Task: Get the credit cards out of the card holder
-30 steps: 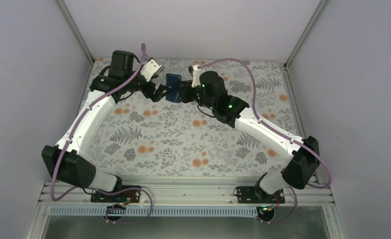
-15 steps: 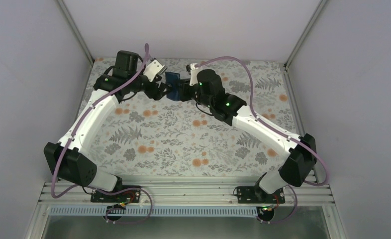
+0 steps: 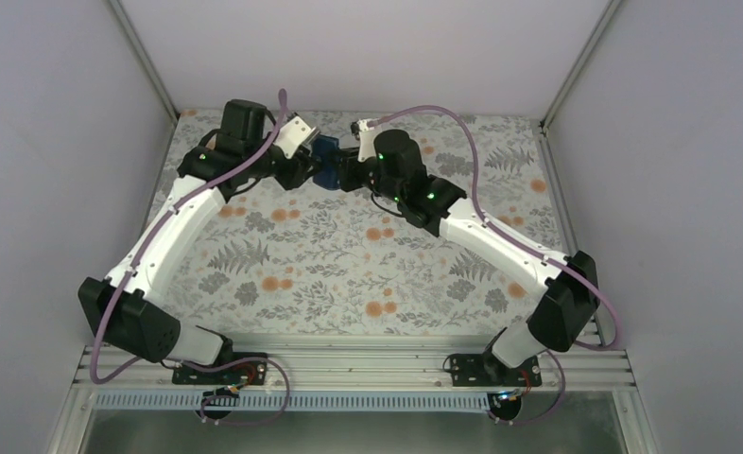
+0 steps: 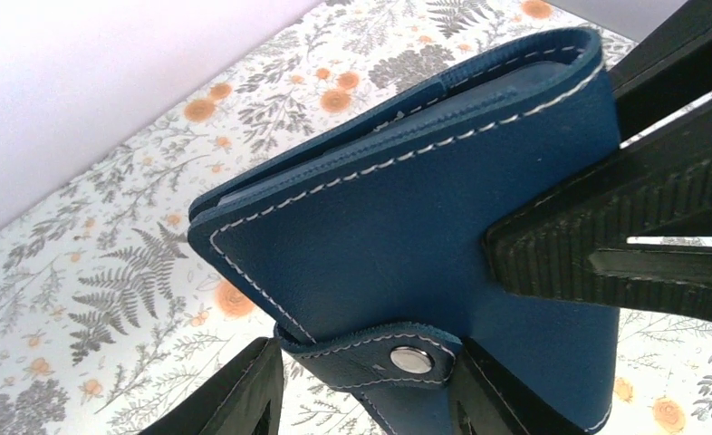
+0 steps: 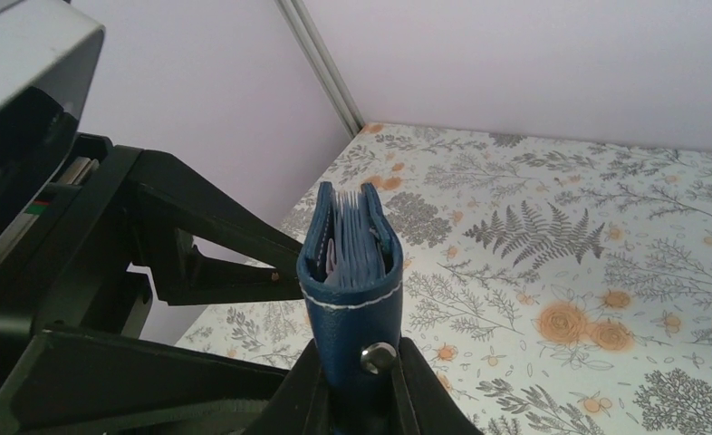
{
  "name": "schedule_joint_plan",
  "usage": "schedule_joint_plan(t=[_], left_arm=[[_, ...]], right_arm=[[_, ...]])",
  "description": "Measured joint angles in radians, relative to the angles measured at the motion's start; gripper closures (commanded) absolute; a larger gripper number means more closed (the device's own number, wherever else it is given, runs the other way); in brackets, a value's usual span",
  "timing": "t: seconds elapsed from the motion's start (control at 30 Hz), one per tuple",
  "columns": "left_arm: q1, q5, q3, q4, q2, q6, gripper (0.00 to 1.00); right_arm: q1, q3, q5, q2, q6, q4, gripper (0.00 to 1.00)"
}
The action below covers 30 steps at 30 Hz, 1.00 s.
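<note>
From above, two arms reach over the flower-patterned bench (image 3: pixel 349 274) and meet at its far end. One navy card holder (image 3: pixel 326 157) hangs there above the bench. The left fingers (image 3: pixel 302 172) are just left of the holder and the right fingers (image 3: pixel 347 173) just right of it. Two purple cables loop up near the holder, one over the left arm (image 3: pixel 282 99) and one over the right (image 3: pixel 434 108). Both wrists crowd the holder and hide most of it.

The left wrist view shows the closed holder (image 4: pixel 380 236), edged with white stitching. At the holder's lower edge one tab (image 4: pixel 370 349) carries one metal snap (image 4: pixel 413 360). The left fingers (image 4: pixel 235 399) stand apart on either side of that tab, and a strip of bench shows between one finger and the tab. Two ribbed right fingers (image 4: pixel 570 240) come in from the holder's right side and lie against its cover.

The right wrist view shows the holder (image 5: pixel 348 308) end-on and upright. The right fingers (image 5: pixel 305 403) are clamped on its lower part, beside the snap (image 5: pixel 380 356). Thin pale and blue layers (image 5: pixel 345 237) show inside its upper end. I cannot tell cards from pockets there, so the cards cannot be counted. Left of the holder, the two left fingers (image 5: pixel 207 245) point toward it, spread apart.
</note>
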Motion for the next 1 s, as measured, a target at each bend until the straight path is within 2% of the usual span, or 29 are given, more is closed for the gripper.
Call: schedule_joint_plan(t=[0.23,0.4,0.5,0.67,0.73,0.8,0.83,0.9,1.0], left_arm=[[0.017,-0.057,-0.018,0.013,-0.027,0.017,0.56],[0.132,-0.162,-0.024,0.075,-0.012,0.018,0.56],[0.173,-0.161,-0.030,0.086,-0.009,0.022,0.53],[0.210,-0.030,-0.043,0.055,-0.024,0.115,0.42],[0.229,0.051,-0.043,0.007,-0.055,0.198,0.31],[0.243,0.109,-0.032,-0.054,-0.091,0.285,0.14],[0.249,0.143,-0.015,-0.095,-0.108,0.332,0.08],[0.253,0.208,0.028,-0.163,-0.129,0.409,0.02],[0.220,0.301,0.081,-0.239,-0.146,0.490,0.00]], right_arm=[[0.000,-0.001,-0.020,-0.004,-0.014,0.012,0.96],[0.006,-0.009,-0.095,-0.069,-0.021,-0.004,0.96],[0.005,-0.010,-0.120,-0.109,-0.024,-0.003,0.96],[-0.023,-0.004,-0.171,-0.120,-0.071,-0.027,0.96],[-0.040,0.024,-0.203,-0.108,-0.130,-0.093,0.96],[-0.048,0.066,-0.227,-0.089,-0.201,-0.164,0.96],[-0.050,0.084,-0.232,-0.080,-0.235,-0.192,0.96],[-0.045,0.108,-0.247,-0.064,-0.309,-0.242,0.96],[-0.021,0.116,-0.277,-0.032,-0.419,-0.303,0.96]])
